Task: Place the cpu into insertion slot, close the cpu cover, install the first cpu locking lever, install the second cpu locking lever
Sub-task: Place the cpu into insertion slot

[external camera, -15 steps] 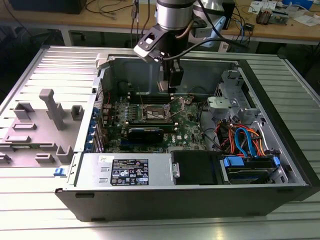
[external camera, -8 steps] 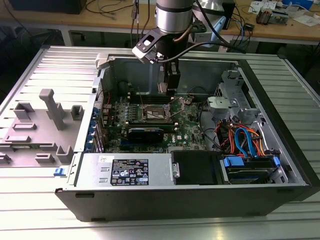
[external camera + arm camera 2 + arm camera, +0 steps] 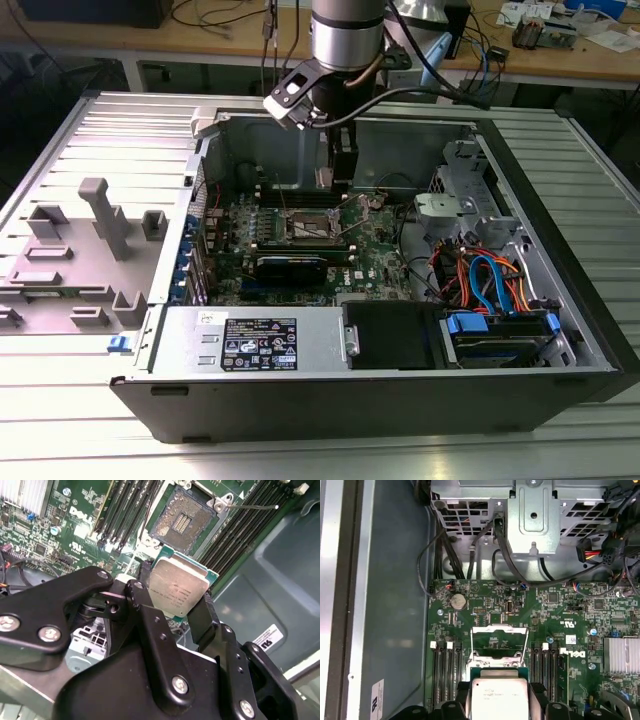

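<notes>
In the exterior view the arm reaches down into an open computer case, with my gripper [image 3: 338, 170] just above the green motherboard [image 3: 375, 255] and behind the insertion slot [image 3: 312, 228]. In both wrist views the gripper [image 3: 175, 594] is shut on the cpu [image 3: 177, 586], a silver-topped square chip on a green base, its black fingers [image 3: 202, 612] pressing two opposite edges. The insertion slot [image 3: 182, 522] lies uncovered with its dark centre showing, a short way off from the chip. The cpu cover [image 3: 498, 629] stands raised just beyond the held cpu [image 3: 499, 697]. A thin locking lever [image 3: 250, 506] sticks out beside the slot.
Black memory slots [image 3: 130, 510] flank the slot on both sides. A power supply [image 3: 255, 345] fills the case's front, and a drive cage with blue and orange cables [image 3: 490, 285] sits at the exterior view's right. A grey fixture [image 3: 100, 215] lies outside the case at the left.
</notes>
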